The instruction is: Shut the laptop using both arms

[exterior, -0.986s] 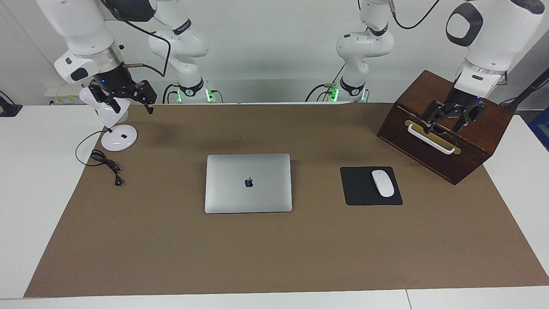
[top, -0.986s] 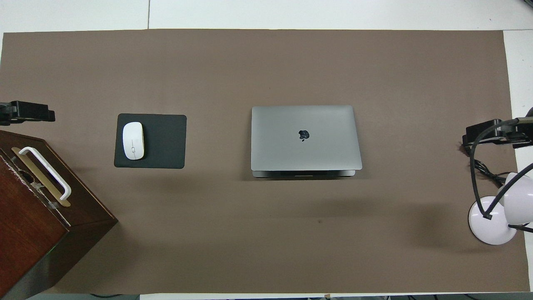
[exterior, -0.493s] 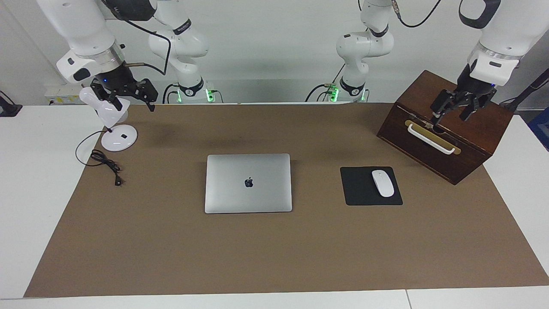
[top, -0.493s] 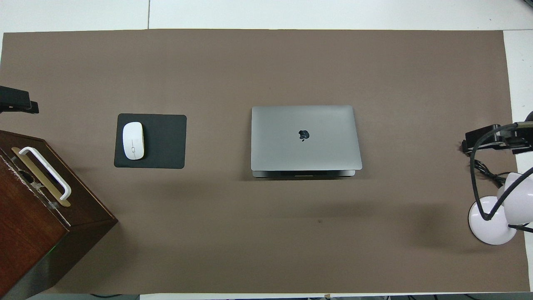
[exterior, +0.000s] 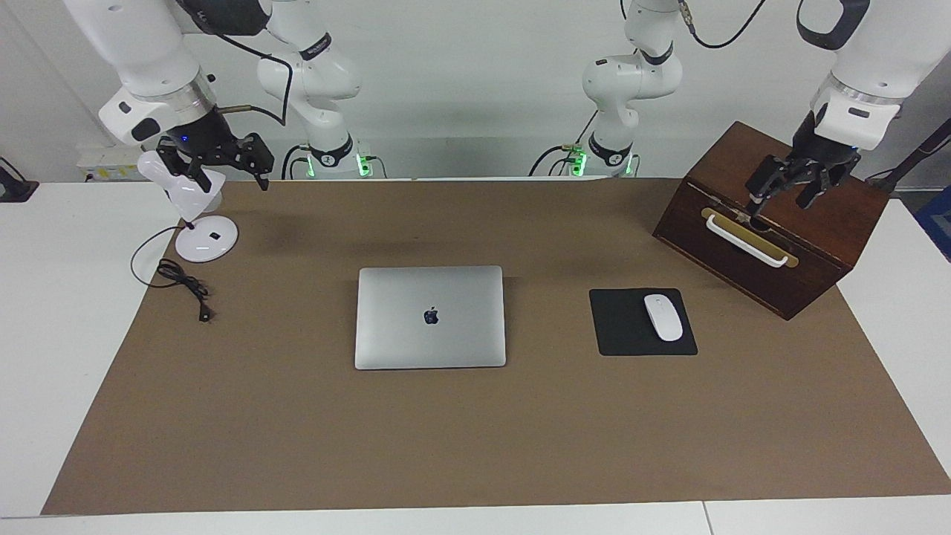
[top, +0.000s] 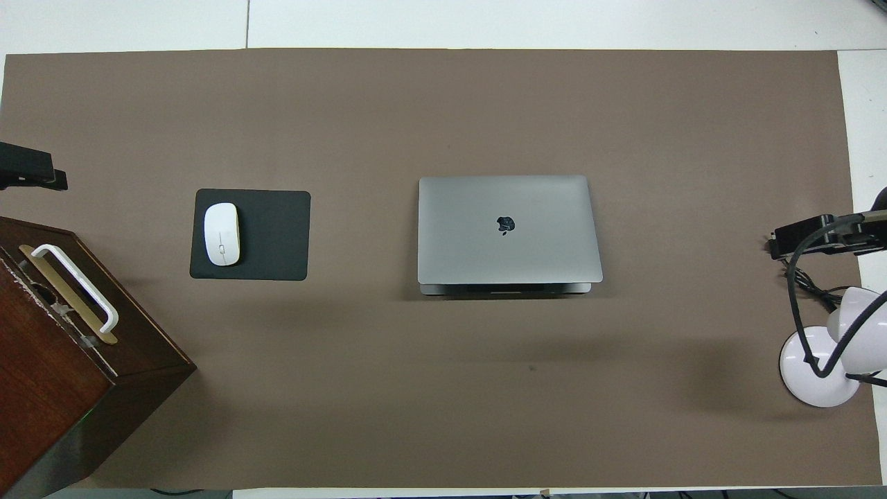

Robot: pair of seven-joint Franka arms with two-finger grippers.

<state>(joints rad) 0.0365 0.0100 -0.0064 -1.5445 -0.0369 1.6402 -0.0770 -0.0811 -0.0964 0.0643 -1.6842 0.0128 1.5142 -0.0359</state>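
Observation:
The silver-grey laptop [exterior: 430,317] lies in the middle of the brown mat with its lid down flat and the dark logo facing up; it also shows in the overhead view [top: 508,229]. My left gripper [exterior: 784,195] hangs open and empty in the air over the wooden box, far from the laptop; only its tip shows in the overhead view [top: 31,173]. My right gripper [exterior: 215,169] hangs open and empty over the white desk lamp at the right arm's end of the table, and shows in the overhead view too [top: 818,235].
A dark wooden box [exterior: 817,223] with a white handle [exterior: 745,240] stands at the left arm's end. A black mouse pad [exterior: 620,327] with a white mouse [exterior: 663,317] lies beside the laptop. A white lamp [exterior: 206,239] and its black cable [exterior: 182,281] sit at the right arm's end.
My left gripper has risen a little, up off the box's handle. The laptop has not moved.

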